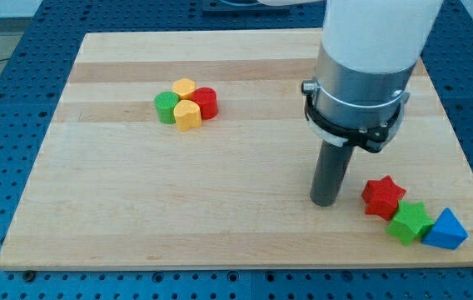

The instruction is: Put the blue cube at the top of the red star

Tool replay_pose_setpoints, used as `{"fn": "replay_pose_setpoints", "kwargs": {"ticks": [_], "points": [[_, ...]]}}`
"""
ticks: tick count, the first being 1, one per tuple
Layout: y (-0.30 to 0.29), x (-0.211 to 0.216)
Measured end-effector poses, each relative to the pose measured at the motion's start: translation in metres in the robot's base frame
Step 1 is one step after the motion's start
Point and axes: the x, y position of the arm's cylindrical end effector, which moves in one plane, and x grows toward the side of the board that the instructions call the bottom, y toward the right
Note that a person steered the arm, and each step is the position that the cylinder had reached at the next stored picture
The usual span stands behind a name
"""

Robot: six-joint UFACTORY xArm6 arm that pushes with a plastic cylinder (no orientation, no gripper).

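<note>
The red star [383, 197] lies near the view's bottom right on the wooden board [178, 208]. A green star [410, 222] touches its lower right side, and a blue block [446, 230] that looks triangular sits right of the green star. No blue cube shows in the view; the arm's wide body hides part of the board's upper right. My tip [326, 202] rests on the board just left of the red star, a small gap apart from it.
A tight cluster sits at the view's upper left: a green round block [166, 107], a yellow hexagon [185, 87], a red round block [206, 102] and a yellow heart-like block [188, 115]. The board's bottom edge runs close below the star group.
</note>
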Motion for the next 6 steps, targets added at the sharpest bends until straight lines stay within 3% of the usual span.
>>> {"fn": "replay_pose_setpoints", "kwargs": {"ticks": [2,6], "points": [[-0.042,-0.006],[-0.006,-0.022]]}}
